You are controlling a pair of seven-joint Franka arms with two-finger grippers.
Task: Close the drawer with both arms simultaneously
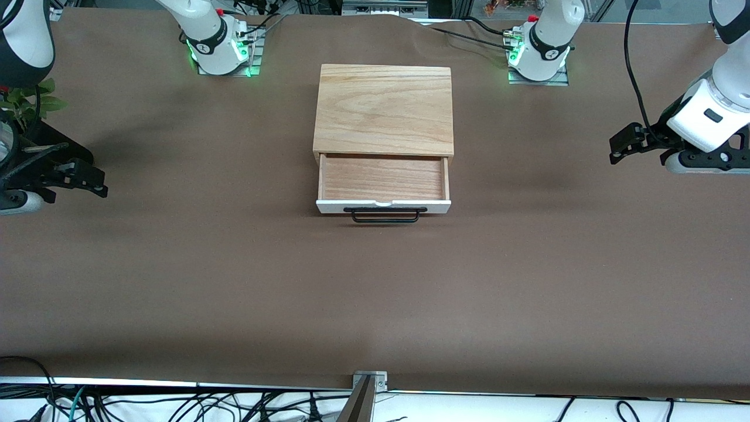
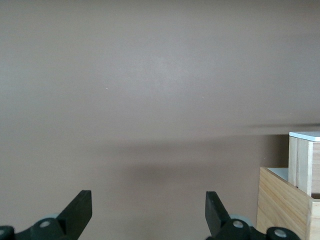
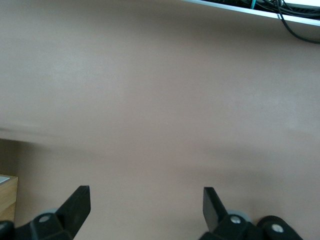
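Note:
The oak-coloured box (image 1: 384, 108) sits mid-table between the two arm bases. Its drawer (image 1: 384, 177) is pulled out toward the front camera, and its light-wood tray is empty. The white front panel (image 1: 328, 206) carries a black wire handle (image 1: 385, 215). My left gripper (image 1: 615, 149) is open and empty, high over the table toward the left arm's end, well apart from the drawer. My right gripper (image 1: 101, 183) is open and empty toward the right arm's end, equally far off. A corner of the drawer (image 2: 300, 165) shows past the open left gripper (image 2: 148, 212). The right gripper (image 3: 146, 210) shows mostly bare table.
A brown mat (image 1: 375, 293) covers the table. A small green plant (image 1: 26, 102) stands at the right arm's end. Cables (image 1: 176, 404) hang below the table's front edge, and a metal bracket (image 1: 369, 381) sits on that edge.

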